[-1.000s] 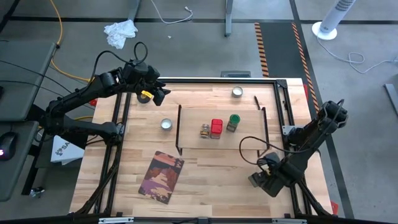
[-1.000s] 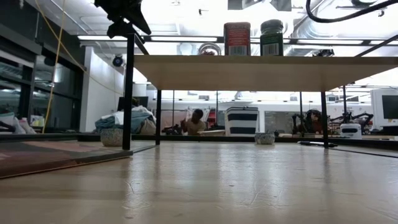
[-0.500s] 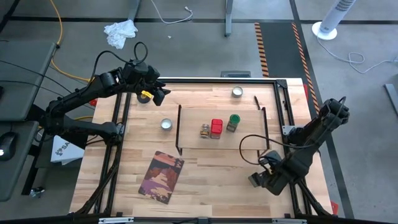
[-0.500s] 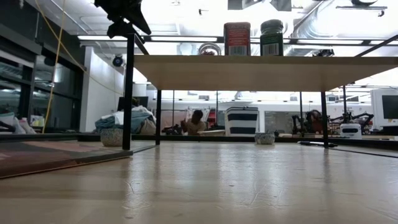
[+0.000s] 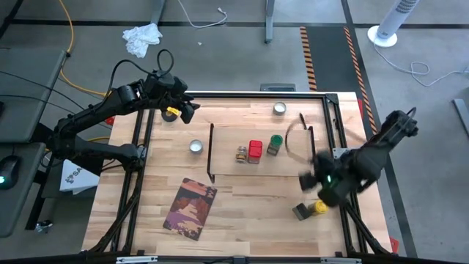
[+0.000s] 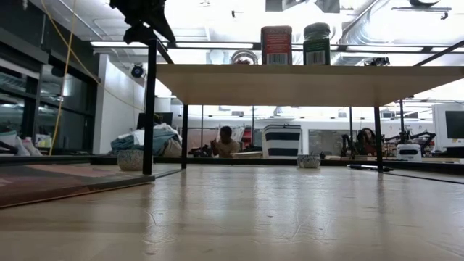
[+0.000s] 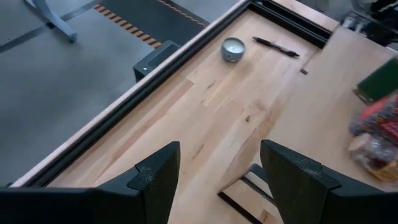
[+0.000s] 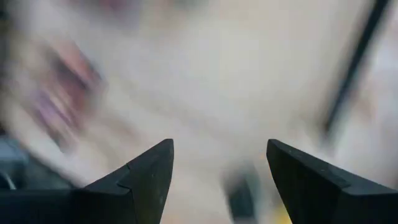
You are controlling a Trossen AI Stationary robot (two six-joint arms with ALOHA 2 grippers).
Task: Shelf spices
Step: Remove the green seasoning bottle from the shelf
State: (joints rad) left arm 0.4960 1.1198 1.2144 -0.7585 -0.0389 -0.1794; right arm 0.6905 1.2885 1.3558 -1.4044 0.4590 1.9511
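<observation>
High view shows three spices already up on the shelf: a clear glass jar, a red box and a green-topped jar, standing close together in a row near its middle. Two are left, by my reckoning. They lie on the desk near its right front corner, just beside each other: a yellow-topped jar and a dark grey tin.

My right hand hangs blurred above that pair, fingers spread and holding nothing. My left hand waits over the far left corner of the desk, also released and empty.

Pale wood planks make up the desk, framed in black rails. On it also rest a brown-and-maroon book at the near left and two small round tins on the bare wood. Beyond, the low view shows a bright workshop with a seated person far behind.
</observation>
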